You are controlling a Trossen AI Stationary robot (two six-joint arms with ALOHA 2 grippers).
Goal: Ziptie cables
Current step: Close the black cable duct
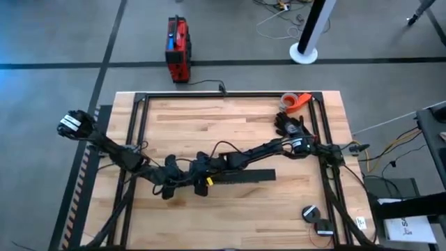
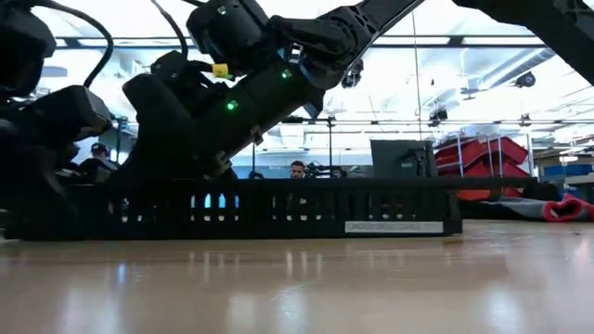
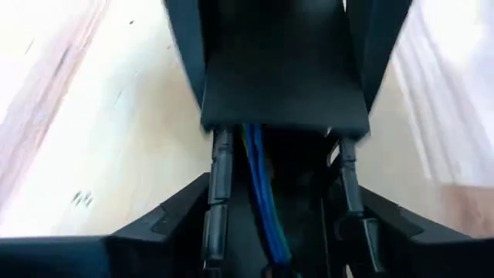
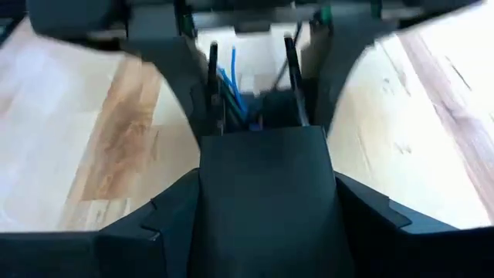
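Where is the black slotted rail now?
In the high view, the black slotted rail lies on the table's front middle, right of both end effectors.

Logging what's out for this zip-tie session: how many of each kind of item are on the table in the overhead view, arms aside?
Black slotted rail: 1
Orange tape roll: 1
Black glove: 1
Small black round items: 2
Total: 5
The cables show in all the views.

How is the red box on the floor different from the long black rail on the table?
The red box is red and chunky; the black rail is black, long and thin. The box sits on the grey floor beyond the table, away from both arms; the rail lies on the wooden table, and the left gripper and right gripper meet at its end.
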